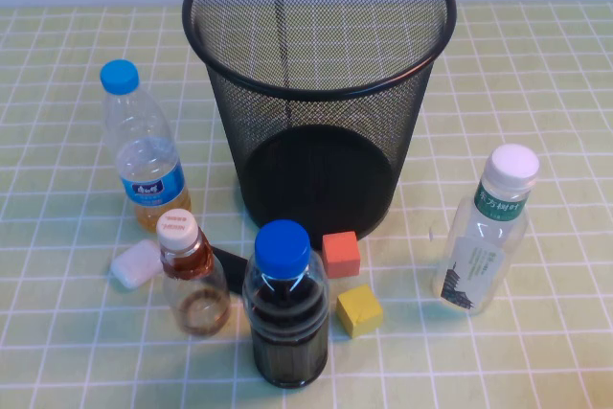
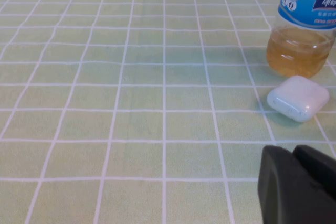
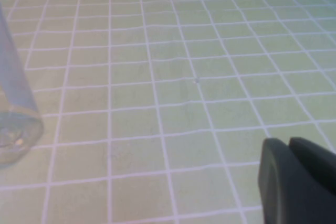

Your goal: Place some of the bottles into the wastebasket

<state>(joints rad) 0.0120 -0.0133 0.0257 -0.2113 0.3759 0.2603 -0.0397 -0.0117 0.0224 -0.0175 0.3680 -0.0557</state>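
Bin: the wastebasket [image 1: 316, 93], black wire mesh, stands upper centre of the high view, mouth open upward, nothing visible inside.
White-cap bottle: the bottle [image 1: 487, 229] stands upright at right centre, long axis vertical, well apart from the bin's lower right side.
Amber bottle: the small bottle [image 1: 192, 273] stands upright at lower left of centre, just beside the dark bottle [image 1: 285, 306].
Nearer arm: I judge the right arm nearer the white-cap one, the left arm nearer the amber one.
Left gripper: the left gripper [image 2: 299, 184] shows only as a dark tip in the lower right corner of its wrist view; open or closed, I cannot tell. It is out of the high view.
Right gripper: the right gripper [image 3: 299, 179] shows likewise, lower right; cannot tell. A clear bottle base sits at that view's left edge.
Writing: the white-cap label carries green Chinese characters, too small to read; the tall bottle [image 1: 140, 155] has a blue label, unreadable.
Other: a white case [image 1: 136, 262], a red cube [image 1: 341, 254] and a yellow cube [image 1: 359, 309] lie in front of the bin.
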